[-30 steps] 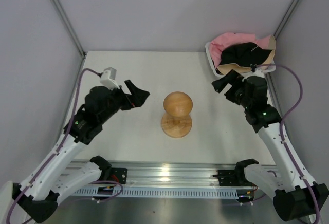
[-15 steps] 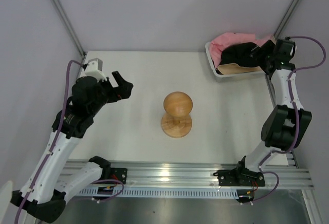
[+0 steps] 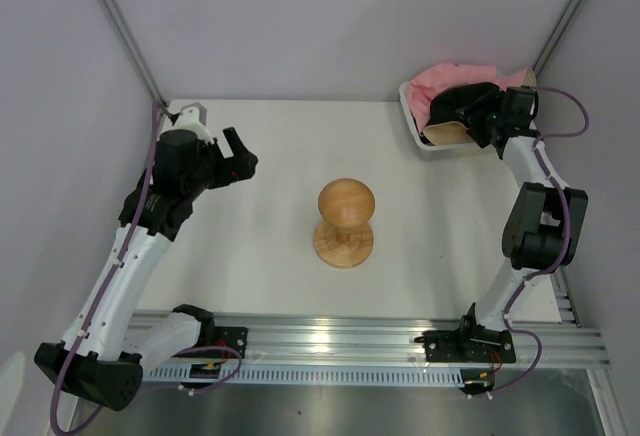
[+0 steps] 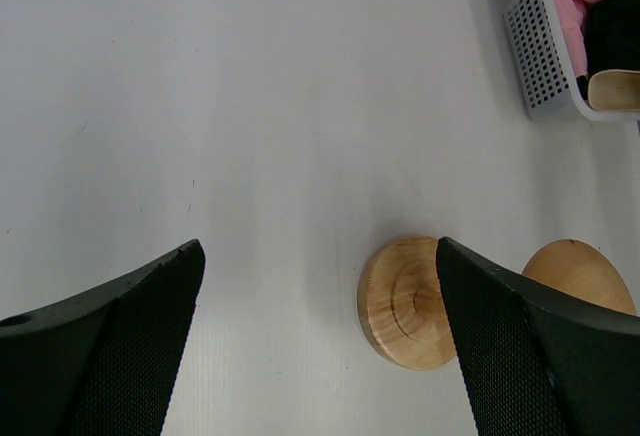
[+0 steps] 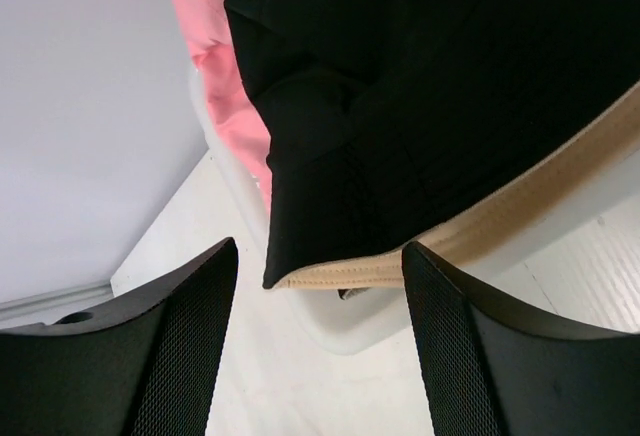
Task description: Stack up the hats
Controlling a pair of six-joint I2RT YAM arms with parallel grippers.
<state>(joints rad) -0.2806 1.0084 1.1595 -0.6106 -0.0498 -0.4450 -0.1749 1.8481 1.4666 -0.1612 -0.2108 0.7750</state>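
- Over in the far right corner of the table point(image 3: 260, 256) sits the white mesh basket point(image 3: 410, 121). All the hats point(image 3: 445, 96) are bundled inside it, and none lie out on the table top.
- In the basket, a pink hat point(image 3: 455, 78) is bunched against the far wall with a black hat point(image 3: 447, 108) draped over it. A beige brim point(image 3: 445, 136) peeks out from under the black one on the near side.
- The right gripper point(image 3: 466, 116) is right over the basket. Its fingers point(image 5: 150, 356) are spread, with a folded edge of the black hat hanging between the tips. Nothing looks pinched, and I cannot tell whether they touch the fabric.
- The left gripper point(image 3: 240, 151) hovers above the table's left side, toward the far left corner. Its fingers point(image 4: 110, 346) are spread wide and hold nothing.
- The wooden stand point(image 3: 345, 221), mushroom-shaped, stands upright mid-table with its cap bare.
- Only the top view takes in both arms and the whole layout, and there the hats are a small tangle partly behind the right gripper.
- The right wrist view gets in close, showing the stitched edge of the beige brim, the black weave, a strip of pink and the basket's white rim below.
- The left wrist view looks down on the stand's ringed base and catches the basket's perforated side wall, with pink, black and beige showing over it.
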